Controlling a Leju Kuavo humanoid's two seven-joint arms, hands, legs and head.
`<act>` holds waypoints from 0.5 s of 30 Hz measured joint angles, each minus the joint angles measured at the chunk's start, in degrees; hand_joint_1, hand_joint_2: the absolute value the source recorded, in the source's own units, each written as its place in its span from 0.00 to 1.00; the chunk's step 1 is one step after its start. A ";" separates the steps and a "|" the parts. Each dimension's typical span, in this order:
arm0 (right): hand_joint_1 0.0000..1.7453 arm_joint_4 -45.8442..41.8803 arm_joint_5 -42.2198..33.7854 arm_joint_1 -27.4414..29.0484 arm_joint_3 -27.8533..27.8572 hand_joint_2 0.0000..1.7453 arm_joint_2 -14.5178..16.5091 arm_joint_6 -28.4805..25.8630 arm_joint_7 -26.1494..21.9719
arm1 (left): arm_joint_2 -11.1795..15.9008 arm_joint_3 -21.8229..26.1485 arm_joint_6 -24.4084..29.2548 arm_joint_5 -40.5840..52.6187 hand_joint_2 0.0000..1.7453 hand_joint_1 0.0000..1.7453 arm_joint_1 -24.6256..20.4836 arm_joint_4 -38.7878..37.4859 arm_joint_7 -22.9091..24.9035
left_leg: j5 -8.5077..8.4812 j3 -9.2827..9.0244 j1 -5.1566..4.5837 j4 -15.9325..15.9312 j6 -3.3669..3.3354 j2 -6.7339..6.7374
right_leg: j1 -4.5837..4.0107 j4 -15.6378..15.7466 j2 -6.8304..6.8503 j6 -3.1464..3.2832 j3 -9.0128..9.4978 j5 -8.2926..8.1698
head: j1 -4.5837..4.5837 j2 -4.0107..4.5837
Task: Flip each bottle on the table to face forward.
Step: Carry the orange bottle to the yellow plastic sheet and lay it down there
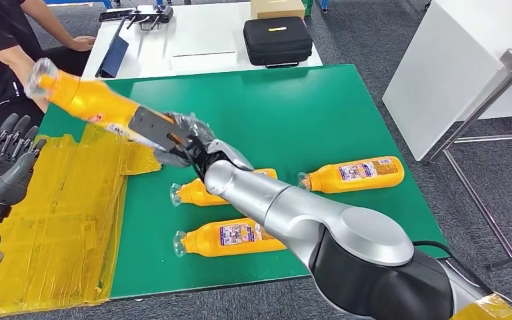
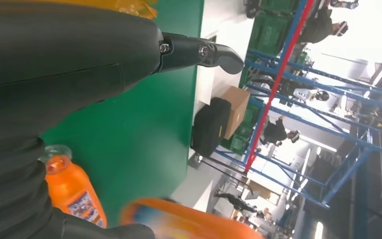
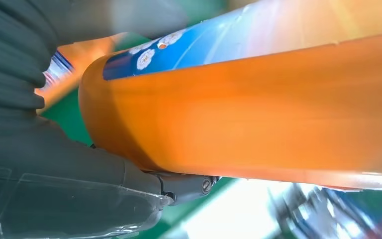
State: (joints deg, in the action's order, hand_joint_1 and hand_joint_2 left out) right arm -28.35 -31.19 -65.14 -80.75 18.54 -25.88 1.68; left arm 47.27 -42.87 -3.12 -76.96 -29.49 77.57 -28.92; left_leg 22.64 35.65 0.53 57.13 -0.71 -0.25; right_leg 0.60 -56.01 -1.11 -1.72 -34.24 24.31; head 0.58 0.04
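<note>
My right hand point(image 1: 177, 140) grips an orange bottle point(image 1: 83, 99) by its base and holds it in the air over the left part of the green mat point(image 1: 287, 113), cap pointing up and left. The right wrist view has this bottle point(image 3: 258, 99) close up, across the thumb point(image 3: 129, 184). Three more orange bottles lie on the mat: one point(image 1: 355, 174) at the right, one point(image 1: 197, 193) partly behind my right forearm, one point(image 1: 230, 238) near the front edge. My left hand point(image 1: 3, 167) hangs open at the left edge, holding nothing; its finger point(image 2: 204, 52) sticks out in the left wrist view.
Yellow plastic sheet point(image 1: 47, 227) covers the table's left side. A person point(image 1: 0, 53) sits at the far left, an arm on the white table point(image 1: 193, 37) behind, which carries a black case point(image 1: 277, 41) and a cardboard box point(image 1: 277, 8). A white table point(image 1: 453, 60) stands right.
</note>
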 joint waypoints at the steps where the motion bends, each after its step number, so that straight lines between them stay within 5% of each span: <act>1: 1.00 0.05 -1.09 -0.69 0.72 1.00 -0.42 -1.32 -1.29 | 0.58 0.64 -0.09 -0.02 1.00 0.00 0.92 0.50 0.01 | 0.00 0.00 -0.01 0.00 0.00 -0.01 | 0.00 0.00 0.00 0.00 0.00 0.00 | 0.01 0.00; 7: 1.00 -0.42 -3.25 -2.98 5.09 1.00 -3.34 -3.39 -5.29 | 0.87 3.02 -2.94 0.19 1.00 0.00 3.84 2.09 1.47 | -0.01 -0.02 -0.03 0.02 -0.02 -0.15 | 0.02 0.05 0.11 -0.01 0.02 0.00 | 0.02 0.00; 15: 1.00 0.46 0.61 -0.96 5.45 1.00 -1.11 -1.47 -4.31 | -3.40 0.24 -2.58 -1.51 1.00 0.00 -0.92 2.18 2.54 | -0.02 -0.02 -0.04 0.03 -0.03 -0.08 | 0.01 0.03 0.08 0.13 -0.01 -0.11 | 0.02 0.00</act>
State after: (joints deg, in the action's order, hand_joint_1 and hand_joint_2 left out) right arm -27.89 -30.59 -66.09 -75.30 17.43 -27.35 -2.63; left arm 43.87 -42.63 -5.70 -78.47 -30.41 79.74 -26.38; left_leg 22.61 35.63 0.50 57.15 -0.74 -0.33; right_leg 0.61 -55.97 -1.02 -1.59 -34.25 24.20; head 0.61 0.04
